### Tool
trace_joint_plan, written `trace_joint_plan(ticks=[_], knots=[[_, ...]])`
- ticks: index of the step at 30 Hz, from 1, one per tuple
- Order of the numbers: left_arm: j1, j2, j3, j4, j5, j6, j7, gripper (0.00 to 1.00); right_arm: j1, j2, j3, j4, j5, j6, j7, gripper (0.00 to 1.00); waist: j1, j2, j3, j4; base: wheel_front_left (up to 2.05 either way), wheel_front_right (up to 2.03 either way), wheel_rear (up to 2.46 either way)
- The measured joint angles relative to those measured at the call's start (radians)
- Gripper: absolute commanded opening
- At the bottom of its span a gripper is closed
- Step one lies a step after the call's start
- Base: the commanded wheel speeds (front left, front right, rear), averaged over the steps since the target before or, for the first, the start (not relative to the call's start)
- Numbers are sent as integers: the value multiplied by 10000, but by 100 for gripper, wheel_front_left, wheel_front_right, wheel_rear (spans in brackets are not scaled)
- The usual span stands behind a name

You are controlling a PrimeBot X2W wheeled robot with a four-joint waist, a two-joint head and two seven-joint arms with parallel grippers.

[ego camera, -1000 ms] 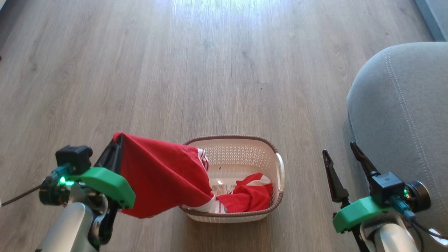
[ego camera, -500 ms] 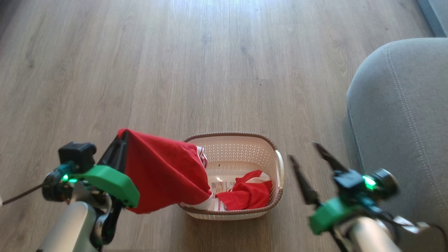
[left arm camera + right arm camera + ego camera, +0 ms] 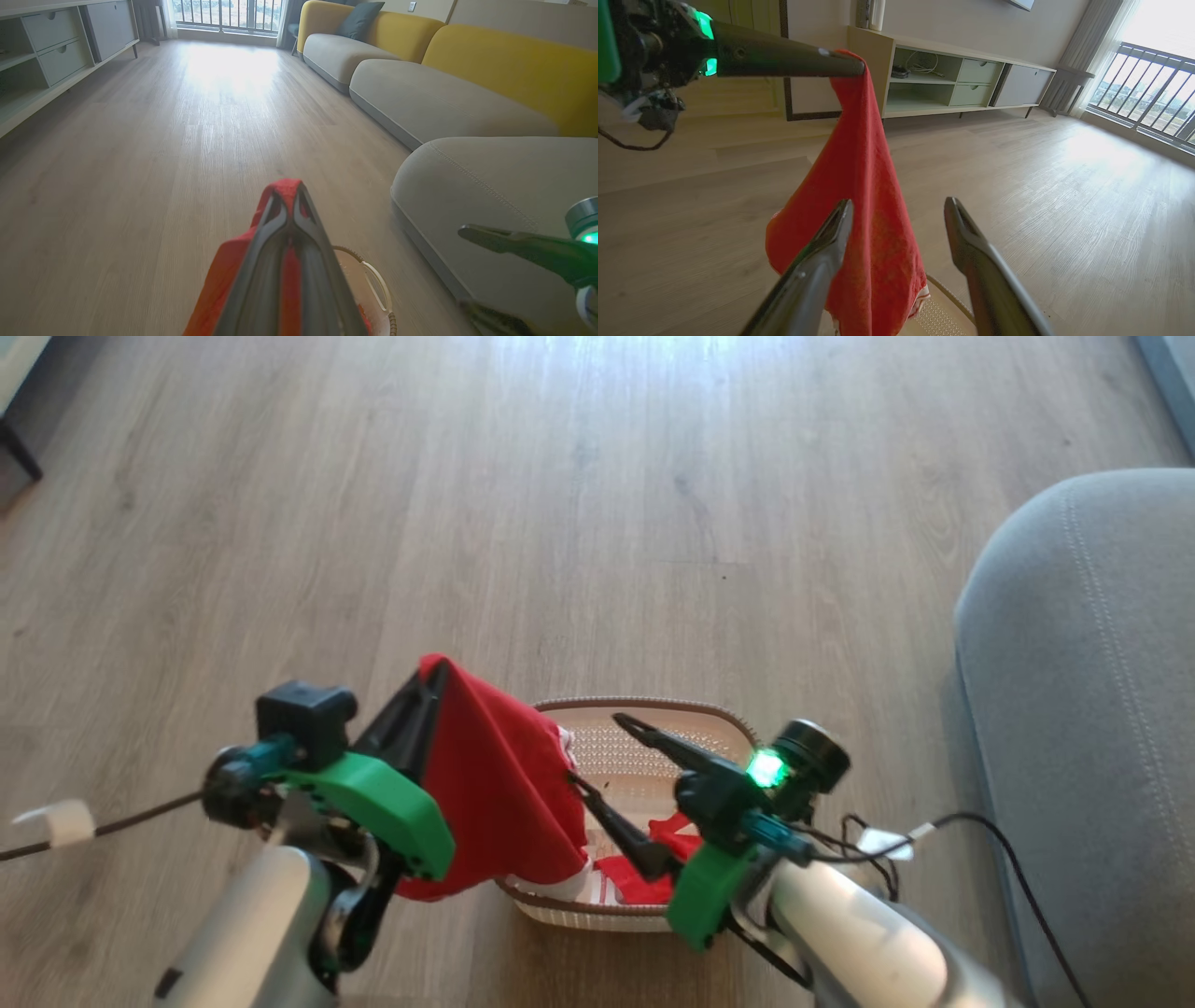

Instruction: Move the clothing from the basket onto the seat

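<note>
**Left gripper.** The left gripper (image 3: pixel 432 665) is clamped on the top edge of a red garment (image 3: pixel 504 793). In the left wrist view its fingers (image 3: pixel 261 261) meet at the tips with fabric pinched between them. The gripper is raised at 10 o'clock from the basket (image 3: pixel 653 703).

**Garment.** The garment hangs from the fingertips in one long fold, clear of the floor (image 3: pixel 560 523). Its lower hem, with white trim, drapes over the basket rim at the basket's 8 o'clock corner.

**Right gripper.** The right gripper (image 3: pixel 595 747) is spread wide and holds nothing. It hovers over the basket, with its fingers pointing toward 10 o'clock in the head view, at the hanging garment. The tip of the nearer finger lies just beside the garment's 3 o'clock edge. In the right wrist view one finger (image 3: pixel 822 252) overlaps the fabric. Whether it touches cannot be told.

**Clothing.** The rest of the clothing (image 3: pixel 635 887), red with white panels, lies inside the basket toward its 5 o'clock side. The right gripper partly covers it.

**Basket and seat.** The basket stands on the floor at 6 o'clock in the head view. The grey seat (image 3: pixel 1083 709) is at 3 o'clock from the basket, well apart from it.
</note>
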Motion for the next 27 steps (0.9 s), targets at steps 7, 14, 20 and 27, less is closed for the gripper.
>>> trace_joint_plan(ticks=[7, 14, 20, 27], knots=[[-167, -318, -598, -316, 73, -278, 186, 0, -1037, 127, 702, 926, 738, 0, 0, 100, 0, 0, 16, 354, 0, 0, 0], [-374, -575, -1078, -982, 73, -522, 362, 0, -1508, 176, 1174, 1657, 1087, 0, 0, 100, 1, 0, 11, 603, 0, 0, 0], [-388, -652, -1346, -1634, 71, -598, 627, 0, -1661, 184, 1329, 1919, 1352, 0, 0, 100, 1, 0, -27, 674, 0, 0, 0], [-386, -570, -1321, -1906, 44, -493, 711, 1, -1661, 192, 1306, 1939, 1799, 0, 0, 0, 1, 0, 21, 593, 0, 0, 0]])
